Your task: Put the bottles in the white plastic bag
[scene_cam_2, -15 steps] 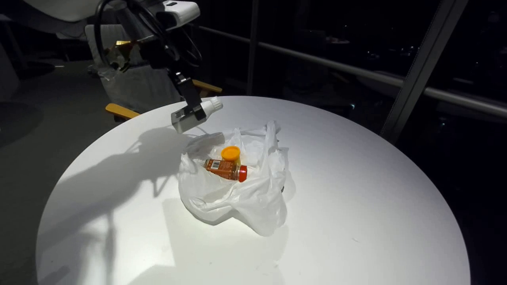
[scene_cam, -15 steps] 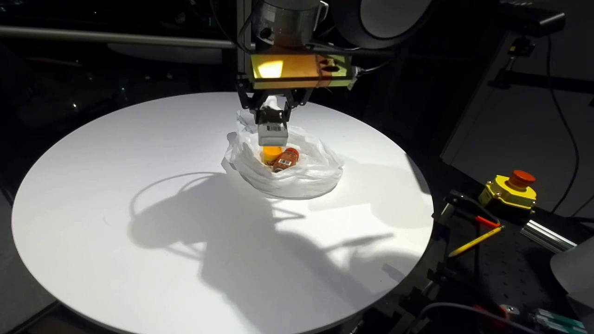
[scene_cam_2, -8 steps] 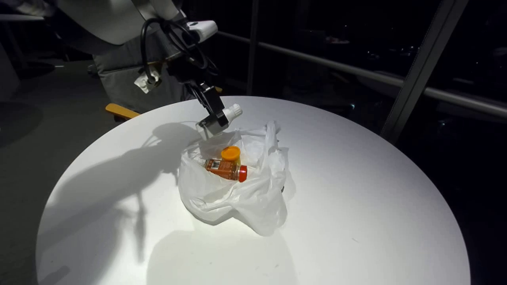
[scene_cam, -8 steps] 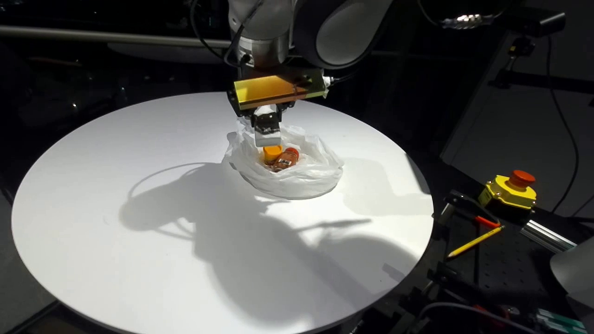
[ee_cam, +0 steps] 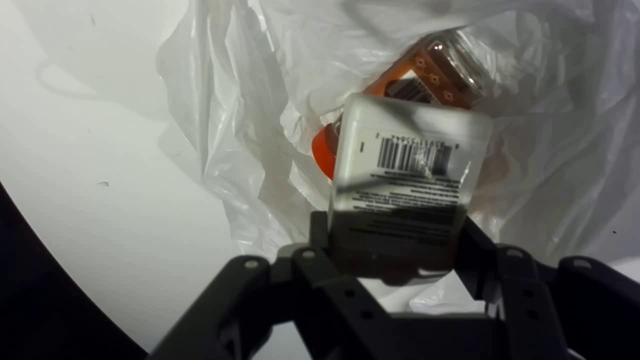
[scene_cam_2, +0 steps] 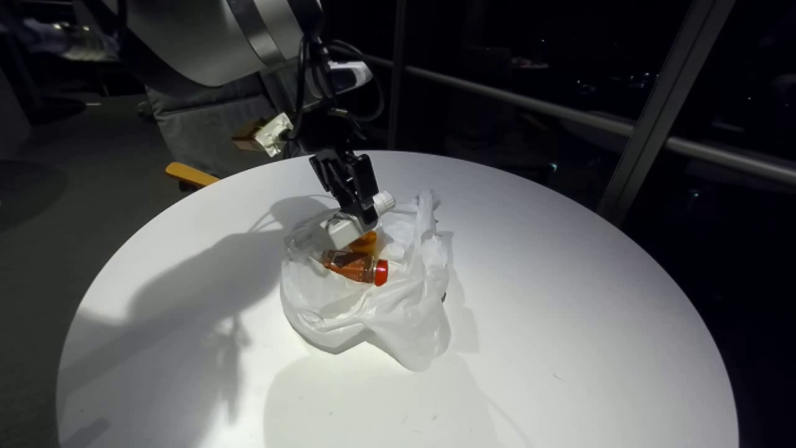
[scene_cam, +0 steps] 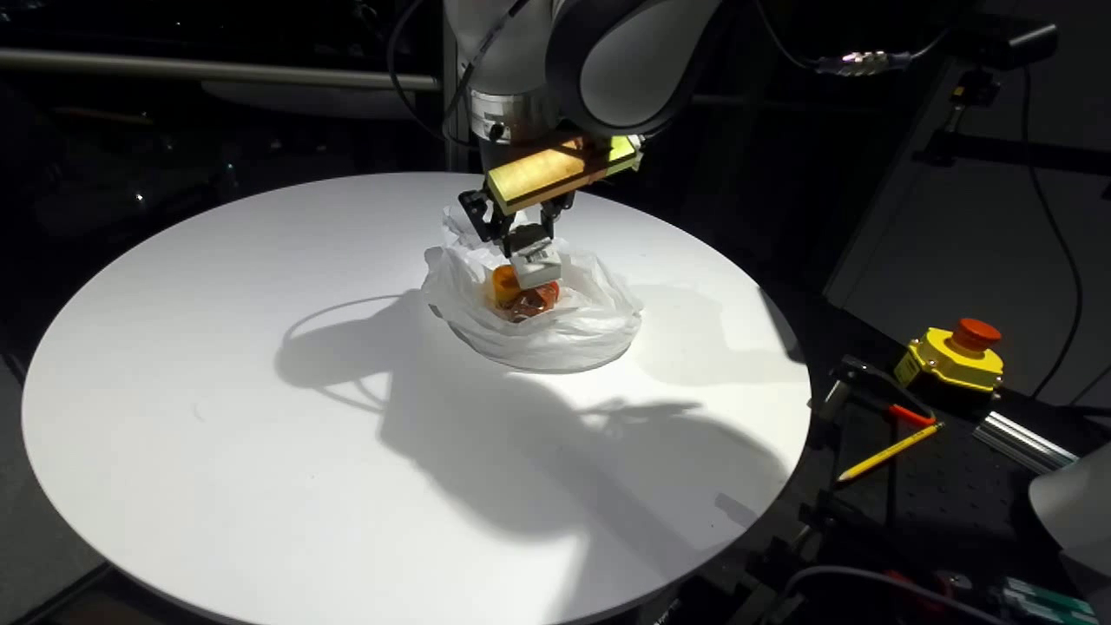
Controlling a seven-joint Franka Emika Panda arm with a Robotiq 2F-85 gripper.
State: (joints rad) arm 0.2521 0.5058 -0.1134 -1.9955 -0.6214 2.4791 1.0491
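My gripper is shut on a white bottle and holds it tilted over the opening of the white plastic bag. In the wrist view the fingers press on both sides of the white bottle, its barcode label facing the camera. Its white cap shows in an exterior view. A brown-labelled bottle with a red cap lies inside the bag, and an orange-lidded jar is beside it, partly covered by the held bottle. The jar is hidden in the wrist view.
The bag stands on a round white table. A yellow box with a red button and a yellow pencil lie on a black surface beside the table. A chair stands behind the table edge.
My gripper has moved down and over the bag with the white bottle in it and has turned somewhat. The bag and the two items inside have not visibly moved.
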